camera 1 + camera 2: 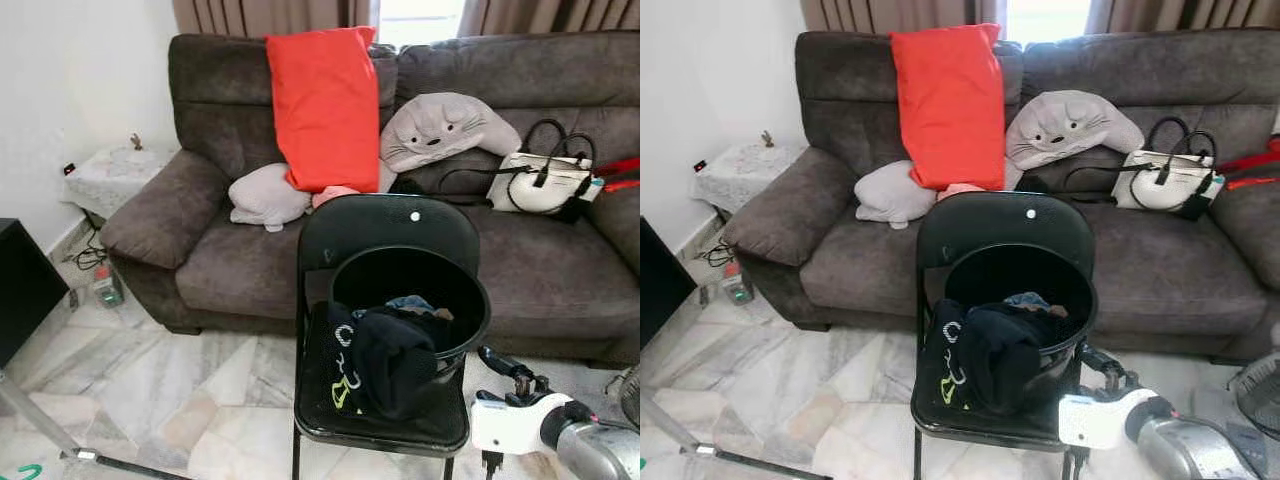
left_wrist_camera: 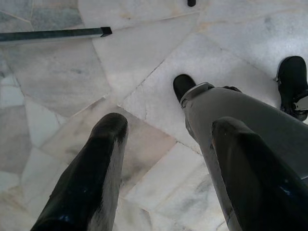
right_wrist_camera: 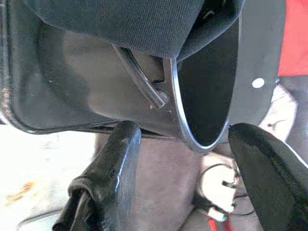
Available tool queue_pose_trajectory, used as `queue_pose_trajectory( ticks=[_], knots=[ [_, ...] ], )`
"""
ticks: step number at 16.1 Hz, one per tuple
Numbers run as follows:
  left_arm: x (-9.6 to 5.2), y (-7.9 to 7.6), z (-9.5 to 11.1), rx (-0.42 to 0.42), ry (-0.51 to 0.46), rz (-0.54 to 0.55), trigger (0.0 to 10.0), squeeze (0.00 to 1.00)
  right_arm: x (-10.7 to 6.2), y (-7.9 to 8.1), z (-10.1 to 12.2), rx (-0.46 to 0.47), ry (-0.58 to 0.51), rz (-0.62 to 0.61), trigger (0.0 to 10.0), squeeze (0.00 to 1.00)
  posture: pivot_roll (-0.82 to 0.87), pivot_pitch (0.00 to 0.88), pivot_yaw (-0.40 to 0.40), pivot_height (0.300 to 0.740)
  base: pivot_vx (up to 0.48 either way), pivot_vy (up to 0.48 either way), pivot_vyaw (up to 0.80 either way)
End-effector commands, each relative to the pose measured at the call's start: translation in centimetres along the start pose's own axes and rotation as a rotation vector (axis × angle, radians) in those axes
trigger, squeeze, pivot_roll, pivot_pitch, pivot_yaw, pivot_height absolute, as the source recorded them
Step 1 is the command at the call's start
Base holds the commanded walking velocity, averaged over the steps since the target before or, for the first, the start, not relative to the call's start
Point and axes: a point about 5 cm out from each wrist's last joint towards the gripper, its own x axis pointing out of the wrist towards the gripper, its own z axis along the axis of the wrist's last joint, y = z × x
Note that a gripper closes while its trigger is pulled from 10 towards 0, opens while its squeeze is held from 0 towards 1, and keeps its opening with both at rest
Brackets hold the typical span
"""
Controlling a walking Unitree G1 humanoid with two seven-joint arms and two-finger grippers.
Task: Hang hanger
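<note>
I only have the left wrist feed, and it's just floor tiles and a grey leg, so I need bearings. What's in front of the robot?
Observer: A black folding chair stands right ahead, in front of a grey sofa.
Operator: Anything on the chair?
Observer: A black bucket sits on its seat.
Operator: Is the bucket empty?
Observer: No, dark clothing spills over its front rim.
Operator: Where's the right gripper?
Observer: The right gripper is open, low at the chair's right side, close to the bucket's rim.
</note>
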Motion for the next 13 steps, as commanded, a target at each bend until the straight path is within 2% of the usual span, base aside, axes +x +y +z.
queue_pose_trajectory(
  ticks=[1,3,5,6,7,8,9,10,12,13],
  knots=[
    [-0.1,0.4,-0.4,0.005,0.013,0.007,10.0,0.00,0.2,0.0,0.1,-0.058,-0.037,-0.027,10.0,0.00,-0.16,0.000,0.094,0.740,0.000,0.000,0.00],
    [-0.1,0.5,-0.3,0.003,0.009,0.009,10.0,0.00,0.7,0.6,-0.5,-0.101,-0.043,-0.060,10.0,0.00,-0.15,0.000,0.094,0.740,0.000,0.000,0.00],
    [-0.1,0.6,-0.2,-0.017,-0.002,0.026,10.0,0.00,0.9,-1.3,-1.8,0.021,0.043,-0.256,10.0,0.00,-0.14,0.006,0.092,0.740,0.000,0.000,0.00],
    [-0.1,0.7,-0.2,-0.018,-0.003,0.026,10.0,0.00,0.8,-2.3,-1.4,0.149,0.035,-0.346,10.0,0.00,-0.14,0.008,0.094,0.740,0.000,0.000,0.00],
    [-0.1,0.7,-0.2,-0.015,-0.002,0.027,10.0,0.00,0.8,-3.3,-1.2,0.433,0.048,-0.459,10.0,0.00,-0.14,0.012,0.095,0.740,0.000,0.000,0.00],
    [-0.1,0.8,-0.2,-0.023,-0.007,0.035,10.0,0.00,0.7,-3.8,-0.6,0.793,0.016,-0.545,10.0,0.00,-0.14,0.013,0.097,0.740,0.000,0.000,0.00],
    [-0.1,0.9,-0.2,-0.033,-0.015,0.042,10.0,0.00,0.7,-3.8,0.4,1.202,-0.044,-0.628,10.0,0.00,-0.14,0.014,0.100,0.740,0.000,0.000,0.00],
    [-0.1,0.9,-0.1,-0.038,-0.021,0.046,10.0,0.00,0.5,-3.8,0.7,1.358,-0.066,-0.704,10.0,0.00,-0.14,0.015,0.100,0.740,0.000,0.000,0.00],
    [-0.2,1.0,0.0,-0.057,-0.037,0.055,10.0,0.00,0.2,-3.4,1.7,1.482,-0.078,-0.785,10.0,0.00,-0.14,0.018,0.101,0.740,0.000,0.000,0.00],
    [-0.2,1.0,0.0,-0.073,-0.052,0.057,10.0,0.00,-0.1,-2.8,3.1,1.535,-0.096,-0.804,10.0,0.00,-0.14,0.021,0.099,0.740,0.000,0.000,0.00]
  ],
)
